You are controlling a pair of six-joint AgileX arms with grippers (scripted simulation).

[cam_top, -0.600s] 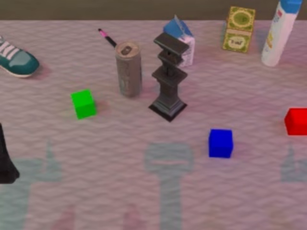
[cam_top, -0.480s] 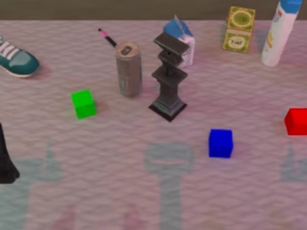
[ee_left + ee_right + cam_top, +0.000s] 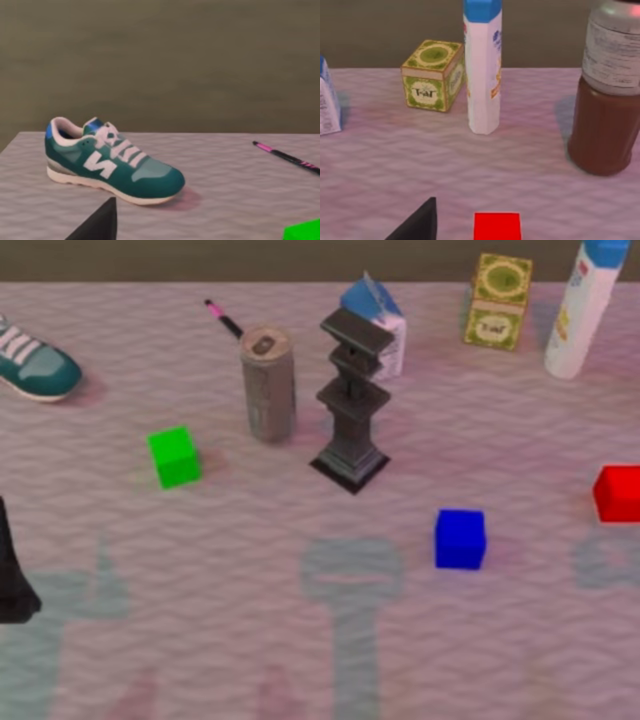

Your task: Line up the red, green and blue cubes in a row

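- Red cube sits at the desk's right edge, just ahead of the right jaws in the right wrist view, making that arm the nearer.
- Blue cube lies well apart toward centre; green cube farther left, nearer the left arm.
- Cubes are equal-sided, so no long axis.
- Jaw state cannot be told for either arm; only one dark finger edge shows.
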